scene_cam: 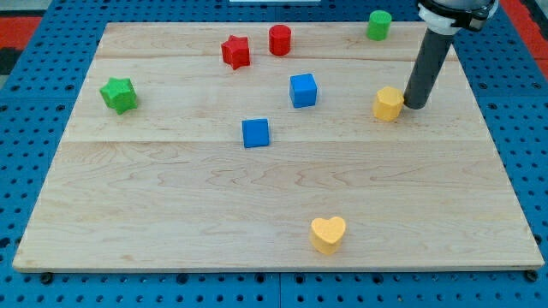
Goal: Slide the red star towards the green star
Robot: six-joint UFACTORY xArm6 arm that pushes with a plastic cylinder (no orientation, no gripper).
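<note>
Across pretty much the whole view sits the table (282, 197), a pale wood board lying on a blue pegboard (34, 274) that shows round all its edges. Next biggest is the rod (428, 64), dark and straight, coming down from the view's top right. No claw on this arm at all, so nothing to say about it being apart or together, just my tip (415, 106) resting on the table. It's just beside the yellow block (388, 103), on that block's right side, looking like it's touching or as good as; I can't tell for sure.

Now the blocks, all smallish. The yellow heart (328, 234) is alone near the view's bottom, a bit right of centre. Two blue cubes sit in the middle: one blue cube (303, 90) higher up, the other blue cube (255, 133) lower and to its left, clearly apart. The green star (118, 94) is way over at the view's left edge of the table. The red star (235, 51) is near the top, left of centre, with the red cylinder (280, 39) just beside it on the right, a small gap between them. The red star is well apart from the green star, and my tip is far off from both. Last, a green cylinder (379, 25) sits at the top edge, left of the rod.
</note>
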